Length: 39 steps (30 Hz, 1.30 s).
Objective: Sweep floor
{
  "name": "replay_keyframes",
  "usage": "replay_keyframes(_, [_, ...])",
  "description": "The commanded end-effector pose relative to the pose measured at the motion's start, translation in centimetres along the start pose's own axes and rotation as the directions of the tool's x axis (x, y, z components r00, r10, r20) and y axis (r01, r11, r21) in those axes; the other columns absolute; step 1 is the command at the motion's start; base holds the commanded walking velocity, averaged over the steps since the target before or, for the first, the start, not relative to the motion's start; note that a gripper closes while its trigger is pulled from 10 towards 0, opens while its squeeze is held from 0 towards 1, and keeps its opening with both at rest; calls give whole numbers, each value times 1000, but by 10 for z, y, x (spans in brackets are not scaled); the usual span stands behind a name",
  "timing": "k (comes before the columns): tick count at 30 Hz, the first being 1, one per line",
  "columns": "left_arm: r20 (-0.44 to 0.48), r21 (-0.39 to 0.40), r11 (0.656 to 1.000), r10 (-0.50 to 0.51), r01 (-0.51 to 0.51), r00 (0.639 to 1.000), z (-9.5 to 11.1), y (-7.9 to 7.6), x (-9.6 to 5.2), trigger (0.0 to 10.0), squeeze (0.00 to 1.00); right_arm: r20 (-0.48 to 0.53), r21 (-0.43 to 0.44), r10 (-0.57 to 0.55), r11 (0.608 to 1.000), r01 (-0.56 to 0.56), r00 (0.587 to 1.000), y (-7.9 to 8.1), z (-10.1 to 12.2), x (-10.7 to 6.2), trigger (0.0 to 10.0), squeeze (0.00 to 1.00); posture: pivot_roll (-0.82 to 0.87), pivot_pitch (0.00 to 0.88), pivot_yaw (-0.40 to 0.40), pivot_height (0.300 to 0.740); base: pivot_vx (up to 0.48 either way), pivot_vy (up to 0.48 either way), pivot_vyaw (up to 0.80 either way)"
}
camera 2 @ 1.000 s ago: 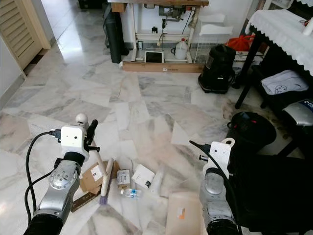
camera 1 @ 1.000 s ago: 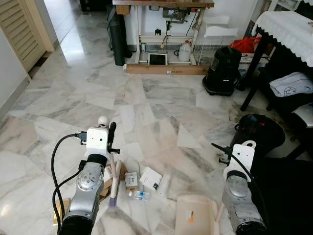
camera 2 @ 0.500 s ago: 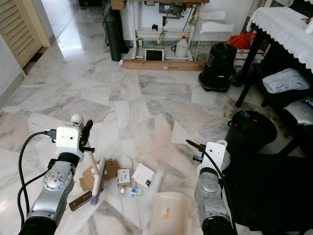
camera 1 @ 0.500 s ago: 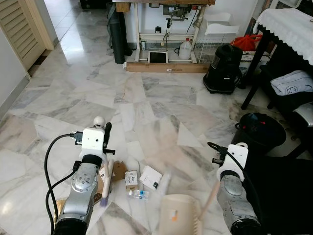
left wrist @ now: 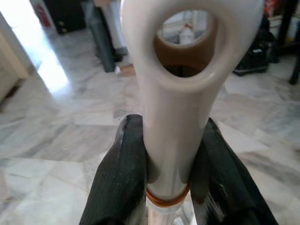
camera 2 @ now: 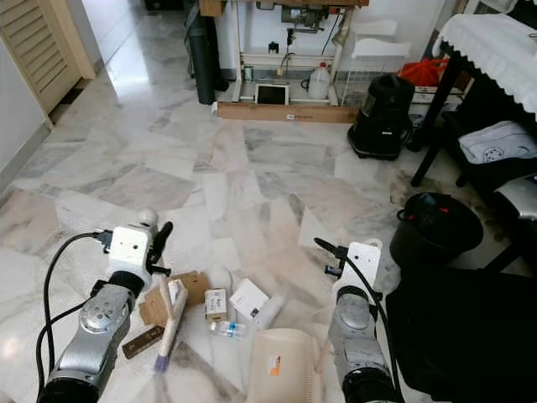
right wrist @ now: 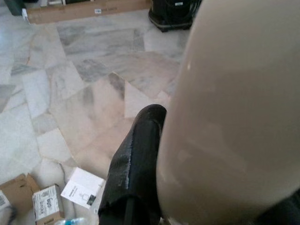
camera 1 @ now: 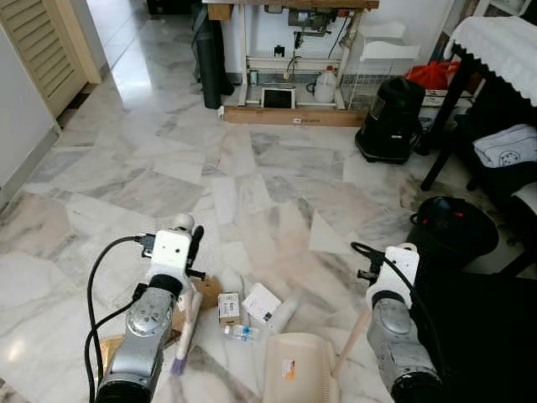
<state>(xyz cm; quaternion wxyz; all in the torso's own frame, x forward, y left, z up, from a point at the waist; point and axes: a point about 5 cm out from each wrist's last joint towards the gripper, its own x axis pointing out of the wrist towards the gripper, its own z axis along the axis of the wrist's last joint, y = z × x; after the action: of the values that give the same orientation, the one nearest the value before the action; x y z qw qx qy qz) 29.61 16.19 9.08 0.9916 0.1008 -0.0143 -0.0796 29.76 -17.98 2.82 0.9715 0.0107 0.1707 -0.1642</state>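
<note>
i see a broad cream handle [right wrist: 234,122] close up, one black finger [right wrist: 133,173] pressed against its side. below lie marble floor [right wrist: 93,70], a white box [right wrist: 84,190], a small carton [right wrist: 46,206] and a brown cardboard box [right wrist: 16,192].

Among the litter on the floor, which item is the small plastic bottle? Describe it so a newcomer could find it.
On the marble floor, litter lies between the robot's arms, beside the cream plastic dustpan. The small clear plastic bottle lies on its side nearest the robot, below the small printed carton; it is transparent.
</note>
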Motion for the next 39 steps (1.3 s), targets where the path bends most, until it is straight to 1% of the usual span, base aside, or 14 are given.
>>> replay_keyframes(1, [-1,-6,1000,-13,13,1000,1,-2,-1,10000,0,30,8,0,1000,0,1000,2,9,4,10000,0,-52,70,-19,740,0,0,0])
replay_keyframes(5, [-12,-18,1000,-10,10,1000,-1,-1,-1,10000,0,28,8,3,1000,-3,1000,3,10,5,10000,0,-52,70,-19,740,0,0,0])
replay_keyframes(8, [-37,-34,999,-32,30,999,-5,-3,-1,10000,0,29,10,4,1000,-4,1000,4,11,5,10000,0,-54,81,-11,740,0,0,0])
replay_keyframes(14, [-54,-50,998,-43,40,998,-8,-5,0,10000,0,36,15,1,1000,-2,999,5,12,5,10000,0,-59,83,-3,740,0,0,0])
replay_keyframes(18, [-62,-93,995,-39,33,997,-9,-4,2,10000,0,35,19,1,1000,-2,999,6,11,5,10000,0,-58,84,0,740,0,0,0])
replay_keyframes(23, [-65,-112,993,-32,25,997,-10,-1,4,10000,0,33,24,12,1000,-12,999,9,11,5,10000,0,-55,84,2,740,0,0,0])
replay_keyframes(31, [-54,-132,990,-50,42,997,-9,-4,5,10000,0,79,34,54,998,-57,995,16,18,5,10000,0,-54,84,2,740,0,0,0])
replay_keyframes(33, [-53,-135,990,-56,49,997,-9,-5,5,10000,0,85,33,55,998,-58,995,18,19,6,10000,0,-54,84,2,740,0,0,0])
replay_keyframes(35, [-51,-138,989,-60,53,997,-9,-5,5,10000,0,118,13,48,999,-50,992,18,24,6,10000,0,-54,84,2,740,0,0,0])
replay_keyframes(37, [-52,-139,989,-62,54,997,-9,-5,5,10000,0,144,21,43,999,-47,989,19,28,6,10000,0,-51,83,0,740,0,0,0])
replay_keyframes(39, [-51,-140,988,-64,57,997,-9,-5,5,10000,0,147,19,45,999,-48,988,20,29,6,10000,0,-49,82,-1,740,0,0,0])
